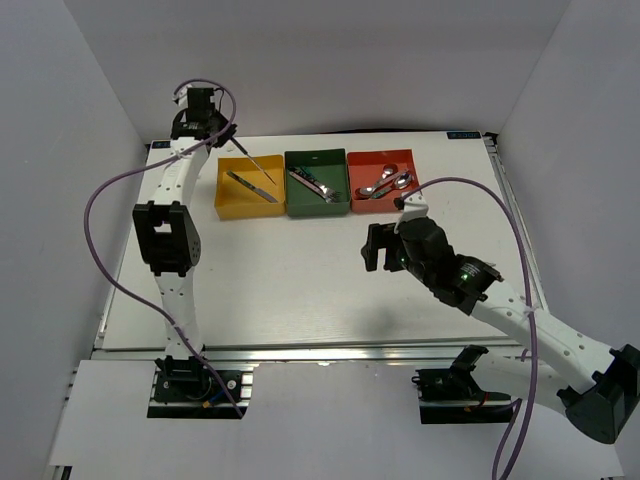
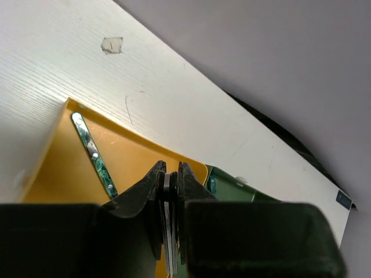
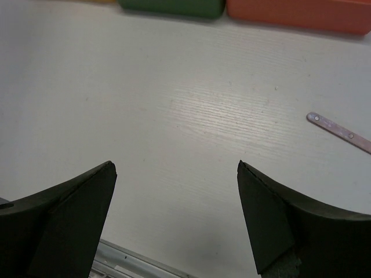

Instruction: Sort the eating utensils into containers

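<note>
The yellow box [image 1: 238,205], green box [image 1: 305,203] and red box [image 1: 360,165] sit in a row at the upper middle of the top view. A pink-handled utensil [image 3: 339,130] lies loose on the bench [image 3: 203,116] at the right of the right wrist view, where your right hand [image 3: 175,168] gapes wide and empty. Your left hand [image 2: 169,169] is clamped on a thin utensil [image 1: 256,164] over the yellow box's upper edge.

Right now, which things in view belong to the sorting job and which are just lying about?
Job: yellow box with knife; green box with utensils; red box with spoons; held utensil in shut left gripper; pink-handled utensil on table near open right gripper.
Lying about: purple cable; chip in tabletop.
</note>
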Controlling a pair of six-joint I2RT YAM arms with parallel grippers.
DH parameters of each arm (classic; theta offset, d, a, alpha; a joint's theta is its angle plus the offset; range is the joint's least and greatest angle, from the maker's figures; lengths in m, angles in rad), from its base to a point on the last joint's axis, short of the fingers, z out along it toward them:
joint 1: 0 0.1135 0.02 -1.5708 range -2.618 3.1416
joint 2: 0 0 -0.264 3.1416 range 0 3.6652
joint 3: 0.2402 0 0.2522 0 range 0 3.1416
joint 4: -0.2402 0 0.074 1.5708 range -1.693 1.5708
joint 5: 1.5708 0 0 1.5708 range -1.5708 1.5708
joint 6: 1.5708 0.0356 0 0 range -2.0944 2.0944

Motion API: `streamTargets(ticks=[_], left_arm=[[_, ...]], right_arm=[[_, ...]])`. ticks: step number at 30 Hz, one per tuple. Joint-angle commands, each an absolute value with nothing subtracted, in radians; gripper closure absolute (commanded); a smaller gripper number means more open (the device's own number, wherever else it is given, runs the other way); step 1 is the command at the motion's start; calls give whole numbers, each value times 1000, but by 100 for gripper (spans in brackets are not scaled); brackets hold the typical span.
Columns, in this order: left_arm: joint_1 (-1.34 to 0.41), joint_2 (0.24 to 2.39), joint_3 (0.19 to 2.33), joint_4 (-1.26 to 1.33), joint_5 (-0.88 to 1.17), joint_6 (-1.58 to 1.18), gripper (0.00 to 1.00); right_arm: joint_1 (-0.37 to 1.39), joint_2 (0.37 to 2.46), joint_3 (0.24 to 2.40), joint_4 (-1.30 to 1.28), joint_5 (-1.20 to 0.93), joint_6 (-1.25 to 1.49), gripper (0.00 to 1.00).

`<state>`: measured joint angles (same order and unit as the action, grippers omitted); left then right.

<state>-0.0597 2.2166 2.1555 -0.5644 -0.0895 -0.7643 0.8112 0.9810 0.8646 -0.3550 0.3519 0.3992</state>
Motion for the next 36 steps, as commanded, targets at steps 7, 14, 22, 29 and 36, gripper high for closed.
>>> streamTargets(ticks=[7,14,22,29,36], left_arm=[[-64,2185,2086,-540,-46,-788,27],[-63,1856,1992,-557,-11,-706,2],[-63,1093,1084,-538,-49,-536,2],[-71,943,781,-509,-29,-473,2],[-95,946,792,-505,-51,-457,2]], right_arm=[[769,1002,847,-319,305,385,11],[484,1133,841,-353,215,405,11],[287,1465,1100,-646,472,742,11],[264,1601,1170,-689,520,1049,24],[253,1837,1384,-968,534,1379,26]])
